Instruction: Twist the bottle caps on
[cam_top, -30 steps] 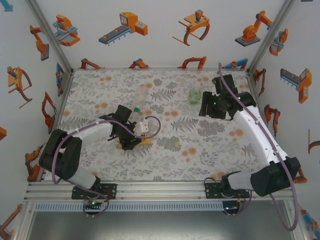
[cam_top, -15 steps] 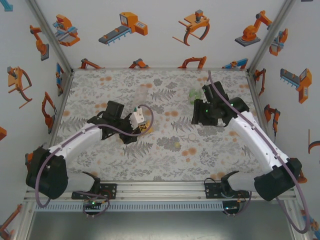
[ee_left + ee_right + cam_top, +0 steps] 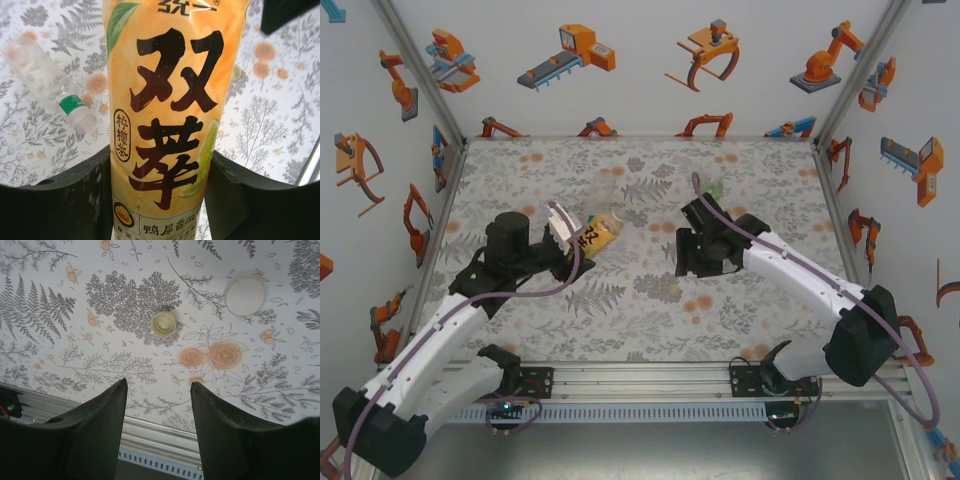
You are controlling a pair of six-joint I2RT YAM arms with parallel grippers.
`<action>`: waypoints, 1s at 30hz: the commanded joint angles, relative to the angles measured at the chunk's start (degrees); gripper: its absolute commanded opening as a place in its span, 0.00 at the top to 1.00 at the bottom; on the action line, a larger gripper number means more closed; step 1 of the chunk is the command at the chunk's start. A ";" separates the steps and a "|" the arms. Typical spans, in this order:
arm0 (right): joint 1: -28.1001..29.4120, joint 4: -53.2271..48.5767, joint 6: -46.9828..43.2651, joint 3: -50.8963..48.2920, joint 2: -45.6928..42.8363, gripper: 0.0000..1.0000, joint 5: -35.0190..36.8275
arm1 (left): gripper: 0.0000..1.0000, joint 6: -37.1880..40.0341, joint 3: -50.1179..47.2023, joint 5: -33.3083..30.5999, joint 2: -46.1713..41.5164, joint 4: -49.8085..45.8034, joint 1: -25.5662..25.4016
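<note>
We're looking into a robot lab test cell, no mistaking it. White walls (image 3: 650, 90) box in the far side, the left and the right, dotted with orange cartoon robot-arm stickers (image 3: 570, 55). Aluminium posts (image 3: 420, 70) climb the corners. The counter (image 3: 640, 320) wears a grey fern-and-flower cloth, and a slotted aluminium rail (image 3: 640, 378) runs along its near edge. Bolted there are a left arm (image 3: 440, 335) and a right arm (image 3: 795, 280), with white shells, black joints and purple cables (image 3: 920, 395) trailing.
</note>
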 commanded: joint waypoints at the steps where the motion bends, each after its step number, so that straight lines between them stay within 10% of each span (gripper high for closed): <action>1: 0.98 6.05 3.68 -1.84 1.72 0.49 -0.54 | 0.60 -6.52 -0.54 -0.58 -5.16 0.91 0.51; 7: 1.43 8.71 3.77 -3.42 5.28 0.50 -0.91 | 0.62 -10.12 0.37 -2.73 -12.47 -3.86 0.55; 16: 1.60 13.55 3.89 -6.21 8.60 0.50 -3.36 | 0.98 -12.88 4.32 0.67 -15.38 -9.81 0.56; 30: 1.60 16.51 3.67 -6.26 13.51 0.50 -2.92 | 1.00 -11.90 3.95 1.33 -17.11 -8.45 0.54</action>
